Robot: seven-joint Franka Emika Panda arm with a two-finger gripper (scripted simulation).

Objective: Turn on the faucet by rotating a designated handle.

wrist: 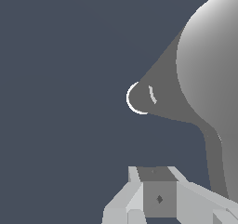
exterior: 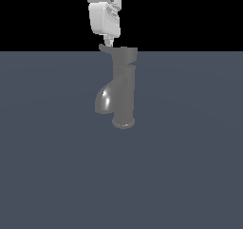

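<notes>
Closest to the wrist lens we see our gripper (wrist: 158, 197): pale, faceted fingers (wrist: 122, 204) pressed together around a darker grey block, no gap showing between them, so we read the jaws as closed on nothing. Just beyond them the faucet's body tapers like a cone to a small rounded tip with a bright rim, widening back into the big domed cap.

From the exterior view the faucet (exterior: 124, 92) stands upright near the middle of the floor (exterior: 190, 176), a flat, matte slate-blue plane, well away from its edges. It is dull grey metal: a flared round base, a tall cylindrical column, a wider cap on top, and a short fat spout (exterior: 104, 100) curving toward the exterior view's left with a glossy highlight. The handle is a thin lever jutting from the cap on that same side.

We judge the gripper (exterior: 109, 42) hangs beside the lever, fingers pointing down and seemingly touching it, because closed fingers make one stiff pusher for sweeping the lever round the column's axis; no grasp seems needed
</notes>
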